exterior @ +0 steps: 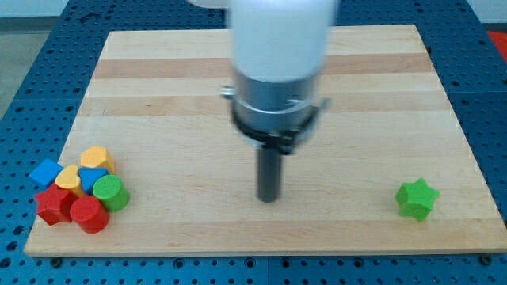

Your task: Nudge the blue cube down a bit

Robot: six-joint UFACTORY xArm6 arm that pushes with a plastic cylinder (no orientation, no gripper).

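At mid-surface [261,79], my tip [269,199] stood well apart from the blue cube [46,172], far left atop the cluster. No fingers fitted, state not applicable. Approach step; next, get above it.

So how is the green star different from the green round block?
The green star has points, while the green round block is a smooth cylinder. The star sits alone near the view's bottom right; the round block is packed in a cluster of other blocks at the bottom left. The star lies to the right of my tip, the round block to its left, and the tip touches neither. Both are green and rest on the wooden board.
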